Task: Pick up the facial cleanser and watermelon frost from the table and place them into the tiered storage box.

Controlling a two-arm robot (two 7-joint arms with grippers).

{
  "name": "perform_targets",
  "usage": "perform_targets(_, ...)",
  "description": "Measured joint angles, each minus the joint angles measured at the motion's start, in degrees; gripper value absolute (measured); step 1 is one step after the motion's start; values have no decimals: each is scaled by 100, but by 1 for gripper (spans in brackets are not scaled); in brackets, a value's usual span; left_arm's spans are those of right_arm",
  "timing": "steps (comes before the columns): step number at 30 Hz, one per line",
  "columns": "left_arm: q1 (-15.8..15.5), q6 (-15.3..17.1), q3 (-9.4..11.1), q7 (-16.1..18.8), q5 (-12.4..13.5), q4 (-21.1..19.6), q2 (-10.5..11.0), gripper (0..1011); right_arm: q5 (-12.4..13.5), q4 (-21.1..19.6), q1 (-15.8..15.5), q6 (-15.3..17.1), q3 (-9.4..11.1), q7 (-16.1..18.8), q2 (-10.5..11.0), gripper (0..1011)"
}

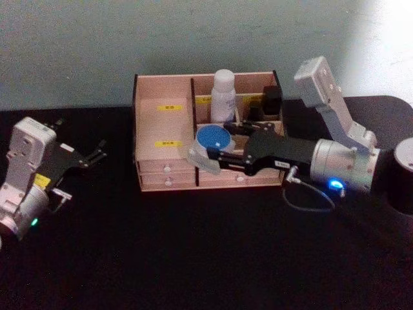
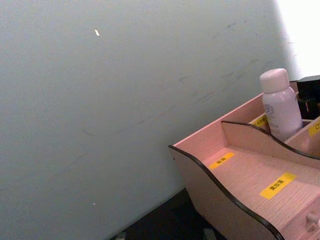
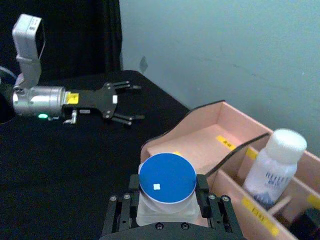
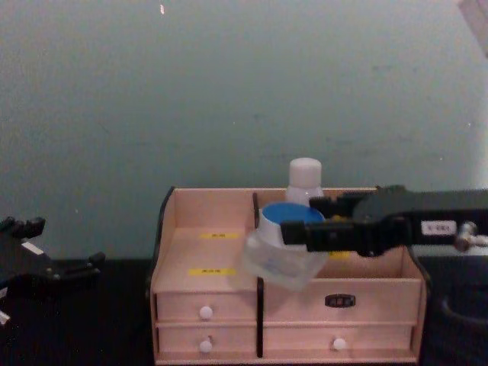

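Test bench: black-draped table, bare wall.

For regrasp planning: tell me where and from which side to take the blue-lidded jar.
Grip the blue-lidded jar across its white lid band just below the blue top, coming from the robot's right, as the right claw does now, shut on it. The flat top offers no edge; the tiered storage box blocks the back.
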Motion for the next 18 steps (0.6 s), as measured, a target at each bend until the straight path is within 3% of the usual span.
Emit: perform_targets(18,0,0,0,0,0,0,0,1001,-255,1178,1098,-79,-481,35,-864,684)
